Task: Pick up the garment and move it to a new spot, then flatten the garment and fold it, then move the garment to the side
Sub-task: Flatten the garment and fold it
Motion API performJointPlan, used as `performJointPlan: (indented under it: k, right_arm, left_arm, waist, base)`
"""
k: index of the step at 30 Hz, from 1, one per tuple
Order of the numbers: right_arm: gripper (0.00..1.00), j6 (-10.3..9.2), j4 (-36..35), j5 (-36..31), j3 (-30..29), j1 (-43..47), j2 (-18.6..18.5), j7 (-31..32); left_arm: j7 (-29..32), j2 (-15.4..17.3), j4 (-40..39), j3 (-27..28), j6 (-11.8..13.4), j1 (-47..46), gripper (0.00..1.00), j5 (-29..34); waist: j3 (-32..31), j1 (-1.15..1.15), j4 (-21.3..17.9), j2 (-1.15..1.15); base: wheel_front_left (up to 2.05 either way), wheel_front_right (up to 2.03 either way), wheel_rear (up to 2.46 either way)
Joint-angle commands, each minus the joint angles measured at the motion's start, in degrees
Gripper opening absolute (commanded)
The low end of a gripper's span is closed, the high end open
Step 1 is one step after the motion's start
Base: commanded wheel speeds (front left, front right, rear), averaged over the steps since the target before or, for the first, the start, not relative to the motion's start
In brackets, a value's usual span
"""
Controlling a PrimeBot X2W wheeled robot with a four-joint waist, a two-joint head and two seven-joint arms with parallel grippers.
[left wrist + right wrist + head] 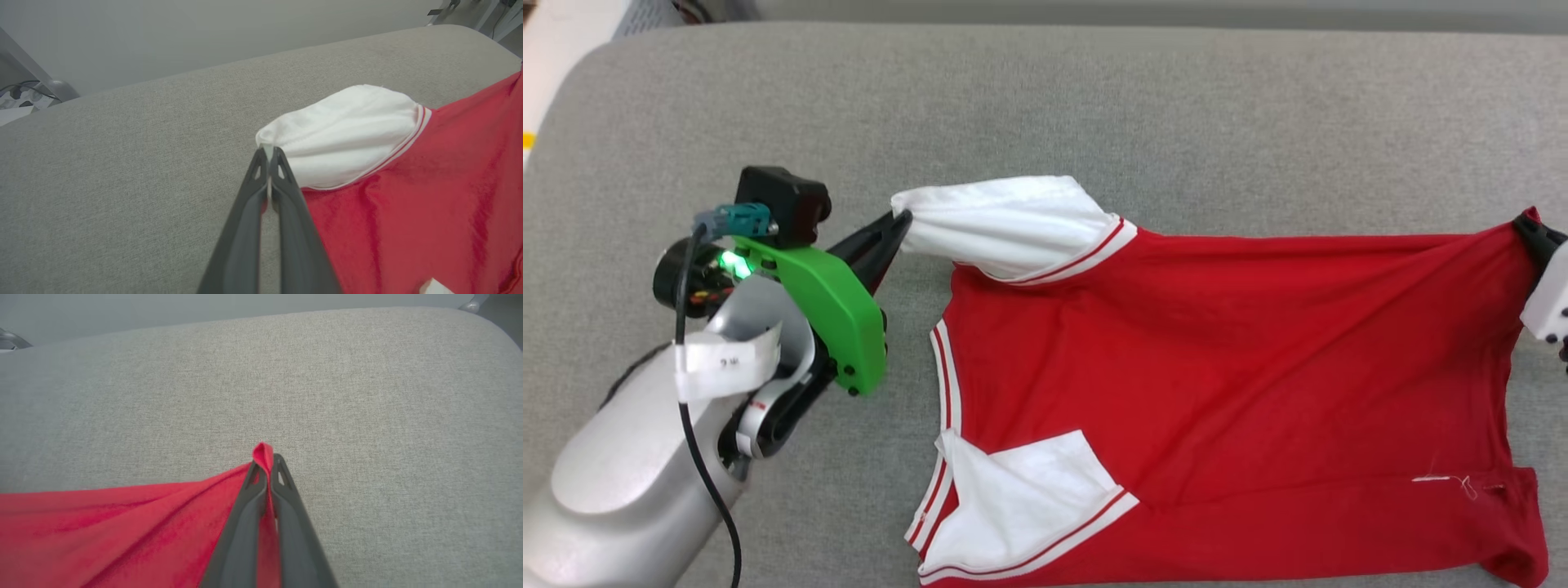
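The left arm [621,457] reaches in from the near left, its wrist [837,306] (green-cased) angled right and far. The left gripper [900,219] is clamped on the garment [1217,351]. The right gripper [1534,230], at the right edge, pinches it too.

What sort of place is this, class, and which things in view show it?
Probably an indoor robot workroom: a grey fabric-covered table top bears the garment, and cables lie beyond its edge.

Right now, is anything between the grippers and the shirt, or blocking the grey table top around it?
Nothing visible does. The left gripper is shut on the white sleeve of the shirt, and the right gripper is shut on a red corner. I see no obstacle on the grey table top around it.
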Motion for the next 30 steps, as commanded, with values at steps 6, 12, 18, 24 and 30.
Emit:
performJointPlan:
  k: [6, 12, 18, 24, 30]
  right_arm:
    - [0.0, -0.04, -2.0, 3.02, 0.03, 7.63, -1.83, -7.3]
    - [0.0, -0.04, -4.77, 8.75, 0.52, 16.58, -1.35, -13.57]
    - [0.0, -0.04, -8.06, 11.46, 1.98, 23.7, -2.37, -16.59]
    - [0.0, -0.04, -11.63, 15.92, 2.72, 30.62, -3.38, -15.74]
    - [0.0, -0.04, -13.65, 17.66, 4.25, 35.43, -5.55, -14.07]
  left_arm:
    - [-1.65, -0.21, -0.97, -1.09, 0.66, 5.29, 0.0, -0.3]
    - [-2.0, 1.4, -5.67, -3.23, 3.88, 13.94, 0.0, -0.72]
    - [-2.61, 2.89, -8.88, -3.96, 6.63, 20.91, 0.0, -2.19]
    - [-2.35, 3.74, -10.32, -5.87, 7.77, 26.18, 0.0, -3.04]
    - [-1.68, 2.97, -8.68, -8.49, 7.46, 28.66, 0.0, -2.96]
  waist:
    - [-5.55, 0.0, 0.64, 0.0]
    - [-9.04, 0.0, 1.55, 0.0]
    - [-10.88, 0.0, 1.94, 0.0]
    - [-11.44, 0.0, 2.09, 0.0]
    - [-11.0, 0.0, 1.93, 0.0]
  base:
    - [0.0, 0.0, 0.0]
    - [0.0, 0.0, 0.0]
    - [0.0, 0.0, 0.0]
    - [0.0, 0.0, 0.0]
    - [0.0, 0.0, 0.0]
